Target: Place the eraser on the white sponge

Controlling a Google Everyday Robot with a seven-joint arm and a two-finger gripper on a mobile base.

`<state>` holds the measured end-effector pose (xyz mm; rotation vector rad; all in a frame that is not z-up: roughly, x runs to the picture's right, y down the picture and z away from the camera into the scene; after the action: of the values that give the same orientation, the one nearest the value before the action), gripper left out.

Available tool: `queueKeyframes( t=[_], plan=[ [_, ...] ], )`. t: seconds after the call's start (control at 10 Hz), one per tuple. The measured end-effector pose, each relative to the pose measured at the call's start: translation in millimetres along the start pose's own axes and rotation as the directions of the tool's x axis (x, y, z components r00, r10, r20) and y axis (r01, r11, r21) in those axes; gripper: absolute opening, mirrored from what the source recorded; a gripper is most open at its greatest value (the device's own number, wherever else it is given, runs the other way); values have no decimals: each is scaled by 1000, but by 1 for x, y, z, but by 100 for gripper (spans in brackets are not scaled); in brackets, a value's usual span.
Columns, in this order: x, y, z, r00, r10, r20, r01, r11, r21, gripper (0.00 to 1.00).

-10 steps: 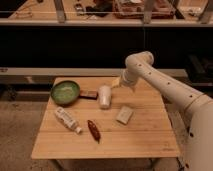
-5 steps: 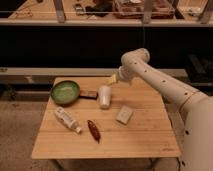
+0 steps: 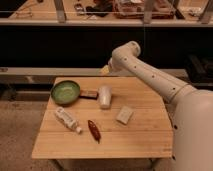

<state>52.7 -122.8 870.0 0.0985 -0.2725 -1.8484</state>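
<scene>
step: eraser (image 3: pixel 90 94) not yet picked up | end effector (image 3: pixel 106 69) held wide, empty, upper middle | next: lowered onto eraser

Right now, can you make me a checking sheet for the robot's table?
Surface: light wooden table, level.
Job's things: small dark brown-black eraser bar lies between the round green bowl and the white cup; cream rectangular sponge block sits apart, nothing on it.
Clutter: bowl; cup on its side; white labelled bottle lying down; glossy reddish-brown pointed oval.
Grippers: gripper hangs above the table's back edge, not touching the eraser bar.
Cables: nothing seen.
Surroundings: dark shelving behind; speckled floor.
</scene>
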Motion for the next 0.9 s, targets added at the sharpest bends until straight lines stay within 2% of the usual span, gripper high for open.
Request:
queueKeyframes(
  t=[0.2,0.4,0.5,0.6,0.7,0.8,0.9],
  plan=[
    [-1,2,0,1000,1,0,-1,1000,0,80],
    [1,-7,4,1000,-25,-1,26,999,26,80],
    [3,-17,8,998,-54,-9,55,997,57,80],
    [10,-37,13,993,-113,-32,116,987,111,80],
    [17,-55,16,984,-166,-61,173,973,150,80],
    [28,-78,18,963,-247,-110,264,945,192,80],
    [39,-105,19,922,-347,-172,380,897,227,80]
  ],
)
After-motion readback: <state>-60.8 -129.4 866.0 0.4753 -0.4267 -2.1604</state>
